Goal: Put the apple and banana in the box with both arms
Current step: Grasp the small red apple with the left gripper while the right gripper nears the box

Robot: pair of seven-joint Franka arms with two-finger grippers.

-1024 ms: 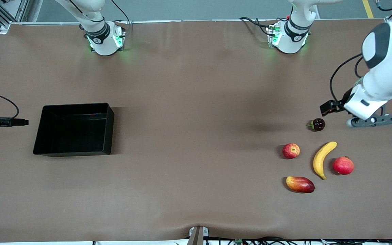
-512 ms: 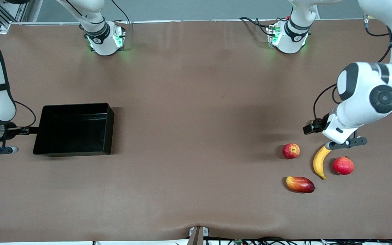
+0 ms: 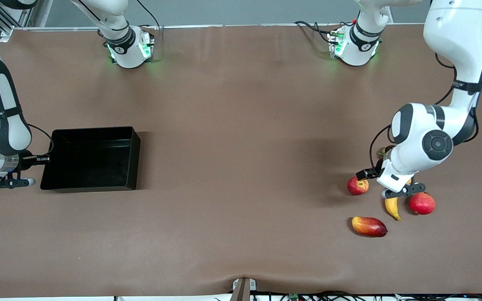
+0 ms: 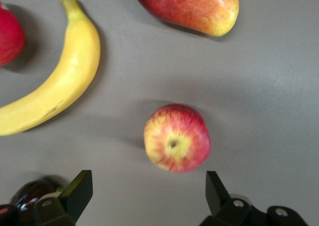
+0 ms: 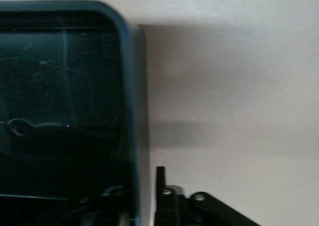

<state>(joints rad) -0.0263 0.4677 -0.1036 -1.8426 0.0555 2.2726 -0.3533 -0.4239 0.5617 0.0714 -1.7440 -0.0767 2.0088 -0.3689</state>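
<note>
The apple (image 3: 357,185) and the banana (image 3: 392,207) lie toward the left arm's end of the table. My left gripper (image 3: 403,191) hangs open above them and hides the banana's upper half in the front view. In the left wrist view the apple (image 4: 177,137) lies just ahead of the gap in the left gripper (image 4: 148,186), with the banana (image 4: 60,81) beside it. The black box (image 3: 130,159) stands toward the right arm's end. My right gripper (image 3: 17,182) is at its outer wall (image 5: 130,111), one finger (image 5: 160,186) outside it, jaws narrowed astride it.
A larger red round fruit (image 3: 422,203) lies beside the banana. A red-yellow mango (image 3: 369,226) lies nearer the front camera than the apple. A dark fruit (image 4: 27,198) sits by the left arm, mostly hidden in the front view. Brown table (image 3: 241,167) spreads between box and fruits.
My left arm has swung from beside the dark fruit to above the apple and banana, gripper still open. My right gripper has moved in to the box's wall and closed.
</note>
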